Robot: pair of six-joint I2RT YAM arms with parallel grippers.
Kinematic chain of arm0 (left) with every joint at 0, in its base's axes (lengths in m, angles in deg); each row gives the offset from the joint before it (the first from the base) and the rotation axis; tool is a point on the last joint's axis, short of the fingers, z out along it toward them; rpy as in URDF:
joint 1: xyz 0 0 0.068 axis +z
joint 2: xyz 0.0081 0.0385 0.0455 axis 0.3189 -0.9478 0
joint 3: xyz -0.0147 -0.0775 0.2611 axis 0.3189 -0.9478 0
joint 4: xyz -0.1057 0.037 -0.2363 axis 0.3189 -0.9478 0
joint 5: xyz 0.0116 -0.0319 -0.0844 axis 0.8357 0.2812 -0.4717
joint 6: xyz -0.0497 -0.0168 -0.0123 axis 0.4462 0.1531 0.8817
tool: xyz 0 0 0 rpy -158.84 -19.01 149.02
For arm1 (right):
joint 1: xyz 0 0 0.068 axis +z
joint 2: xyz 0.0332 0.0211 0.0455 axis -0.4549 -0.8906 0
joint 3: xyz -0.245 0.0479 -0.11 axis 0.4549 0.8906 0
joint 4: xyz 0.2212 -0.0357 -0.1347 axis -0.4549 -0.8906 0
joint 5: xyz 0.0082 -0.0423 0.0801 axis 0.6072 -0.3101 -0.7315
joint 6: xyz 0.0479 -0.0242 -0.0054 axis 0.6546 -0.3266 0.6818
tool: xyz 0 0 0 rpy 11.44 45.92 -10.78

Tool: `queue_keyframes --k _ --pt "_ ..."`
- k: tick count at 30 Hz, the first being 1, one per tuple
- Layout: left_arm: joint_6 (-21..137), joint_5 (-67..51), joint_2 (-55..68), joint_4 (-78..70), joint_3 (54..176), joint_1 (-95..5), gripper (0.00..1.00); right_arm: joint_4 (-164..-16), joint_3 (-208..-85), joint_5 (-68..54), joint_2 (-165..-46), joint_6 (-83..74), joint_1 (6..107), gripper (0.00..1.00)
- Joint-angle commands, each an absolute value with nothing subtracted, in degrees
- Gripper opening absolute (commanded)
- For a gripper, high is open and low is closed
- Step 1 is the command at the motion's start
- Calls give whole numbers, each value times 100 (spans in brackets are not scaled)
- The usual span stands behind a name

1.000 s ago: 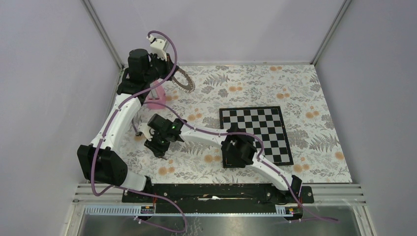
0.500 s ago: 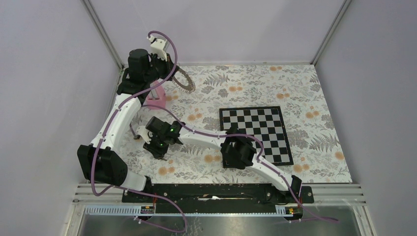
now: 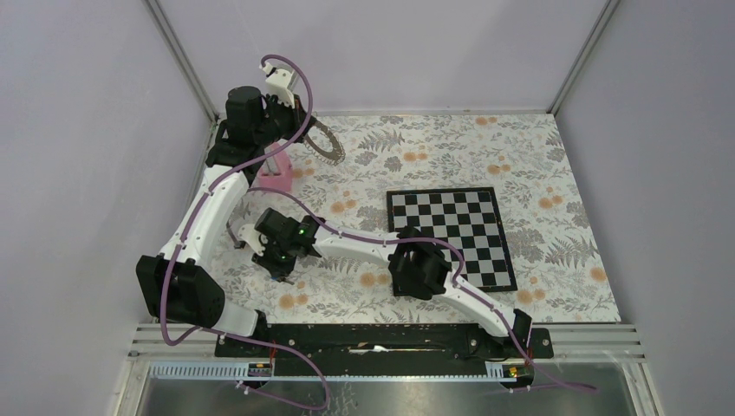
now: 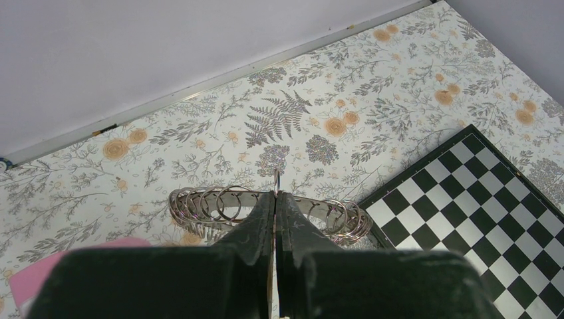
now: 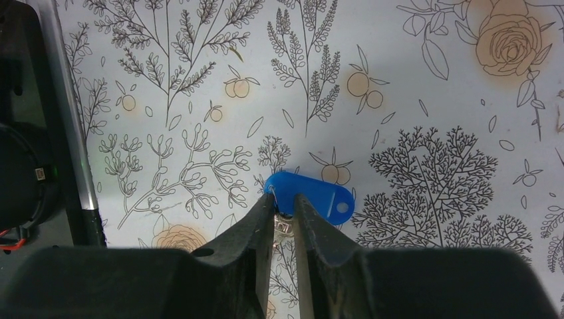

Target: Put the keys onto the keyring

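Observation:
The keyring (image 3: 326,144), a dark-grey band carrying several small split rings, is held up at the far left. My left gripper (image 3: 305,132) is shut on its band; in the left wrist view the jaws (image 4: 276,197) pinch the keyring (image 4: 206,206) with split rings on both sides. The key (image 5: 312,195) has a bright blue plastic head and lies flat on the floral cloth. My right gripper (image 5: 284,214) is closing around its short metal part, fingertips at the cloth. In the top view my right gripper (image 3: 276,263) is low at centre left and hides the key.
A pink block (image 3: 276,178) stands under the left arm and shows in the left wrist view (image 4: 40,272). A chessboard (image 3: 451,234) lies right of centre, also in the left wrist view (image 4: 479,193). The left arm's base (image 5: 26,133) is close on the left.
My right wrist has shifted slightly left and toward the near edge. The left arm and the keyring have not moved.

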State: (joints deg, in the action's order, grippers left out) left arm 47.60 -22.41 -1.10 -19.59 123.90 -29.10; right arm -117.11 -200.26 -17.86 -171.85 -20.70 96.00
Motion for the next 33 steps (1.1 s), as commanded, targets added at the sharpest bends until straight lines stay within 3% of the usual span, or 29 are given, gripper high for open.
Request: queue_keyframes --k 1,23,29,33 --pt "4806 -2392 -39 -1625 12493 -2879 0 -11940 -20234 -1662 -17142 -2144 9684 23" --pt "4716 -2375 -43 -1727 12558 -2879 0 -12125 -19982 -1577 -16719 -2192 9676 0" --pt "4648 -2354 -85 -1828 12687 -2879 0 -12077 -19316 -1452 -16168 -2330 9557 0" --pt "4475 -2353 -120 -1840 12715 -2879 0 -11617 -18202 -1370 -15379 -2409 9345 0"
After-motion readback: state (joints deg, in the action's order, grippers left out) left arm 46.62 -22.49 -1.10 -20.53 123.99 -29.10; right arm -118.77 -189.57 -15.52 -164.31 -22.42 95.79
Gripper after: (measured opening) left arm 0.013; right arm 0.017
